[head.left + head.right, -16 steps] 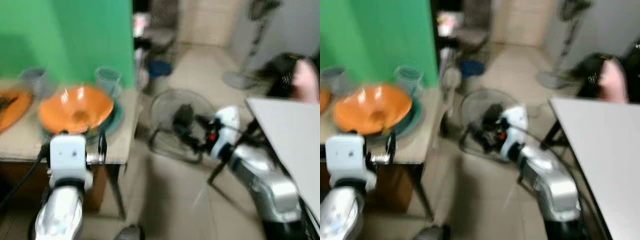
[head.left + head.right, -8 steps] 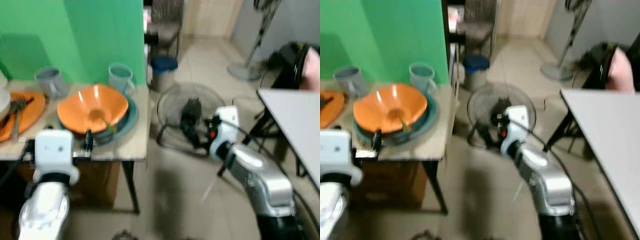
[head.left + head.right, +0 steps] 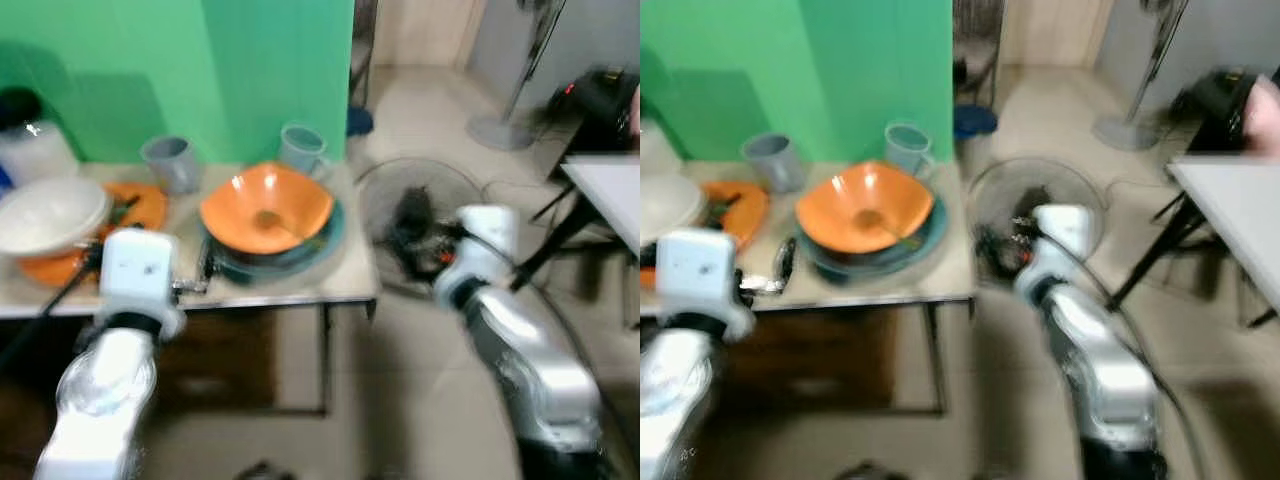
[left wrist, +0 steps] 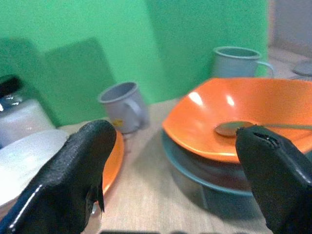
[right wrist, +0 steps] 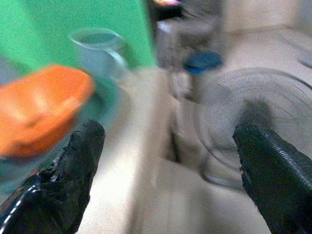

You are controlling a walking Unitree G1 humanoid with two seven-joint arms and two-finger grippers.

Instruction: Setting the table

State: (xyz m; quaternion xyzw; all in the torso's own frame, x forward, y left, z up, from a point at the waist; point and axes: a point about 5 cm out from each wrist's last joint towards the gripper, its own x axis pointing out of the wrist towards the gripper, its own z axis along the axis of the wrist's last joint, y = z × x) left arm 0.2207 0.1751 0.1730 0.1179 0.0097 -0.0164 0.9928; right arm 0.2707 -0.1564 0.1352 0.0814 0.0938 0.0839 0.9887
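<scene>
Desk: the small desk (image 3: pixel 340 285) stood against a green wall (image 3: pixel 200 70), its top crowded with dishes.
Orange bowl: an orange bowl (image 3: pixel 266 207) sat on a teal plate (image 3: pixel 325 232) near the right end of the desk; a spoon (image 4: pixel 234 127) lay inside the bowl.
Cups: a teal cup (image 3: pixel 303 150) stood just behind the bowl, and a grey cup (image 3: pixel 168 163) stood further left, both close to the wall.
Left end of desk: a white bowl (image 3: pixel 50 212) rested on an orange plate (image 3: pixel 145 205); a clear container with a dark lid (image 3: pixel 28 140) stood behind it.
Left claw: the left claw (image 4: pixel 175 170) hovered at the front edge of the desk, aimed between the orange plate and the teal plate; its two black fingers (image 4: pixel 78 170) were spread wide and held nothing.
Right claw: the right claw (image 5: pixel 165 165) hung off the right end of the desk, over the floor; its fingers (image 5: pixel 265 170) were also wide apart and empty.
Floor: a floor fan (image 3: pixel 415 205) lay on the tiles beside the desk, near the right arm.
Far right: the corner of a white table (image 3: pixel 610 195) came in at the edge.
</scene>
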